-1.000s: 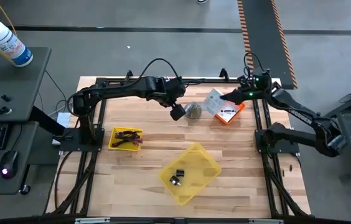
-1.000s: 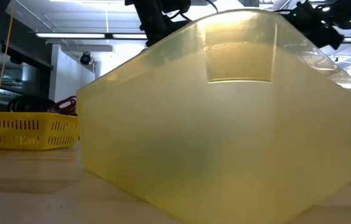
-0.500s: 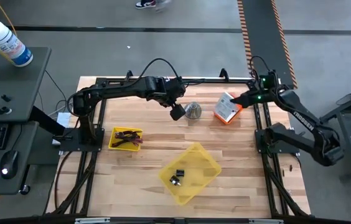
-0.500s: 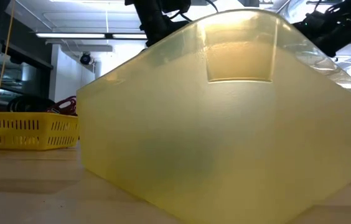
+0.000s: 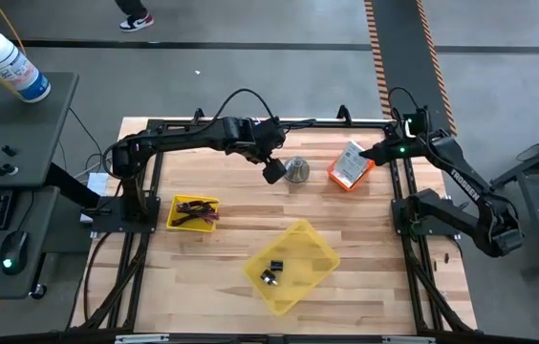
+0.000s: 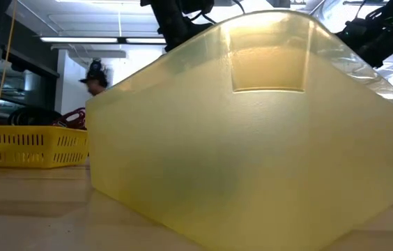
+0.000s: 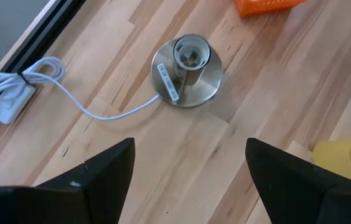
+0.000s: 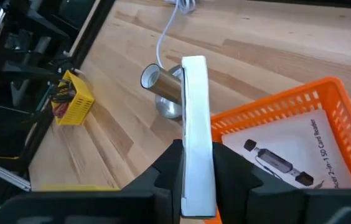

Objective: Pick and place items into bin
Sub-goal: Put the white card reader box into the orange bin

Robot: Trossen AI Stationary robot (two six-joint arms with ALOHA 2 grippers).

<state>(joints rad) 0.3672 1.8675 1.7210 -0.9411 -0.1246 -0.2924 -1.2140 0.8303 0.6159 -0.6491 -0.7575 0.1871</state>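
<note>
**Card lifted from the orange tray, bound for the bin**

The right end effector is clamped on a white card, held on edge above the orange tray at the surface's two o'clock. Best carried level and clear of the silver cone piece, then released low over the yellow bin at six o'clock. The card's long axis runs straight out from the fingers. The left end effector hangs open above the cone.

On the wooden worktop, a yellow bin sits at 6 o'clock, a silver cone at 12 o'clock, and the right end effector holds a white card over an orange basket at 1 o'clock.
</note>
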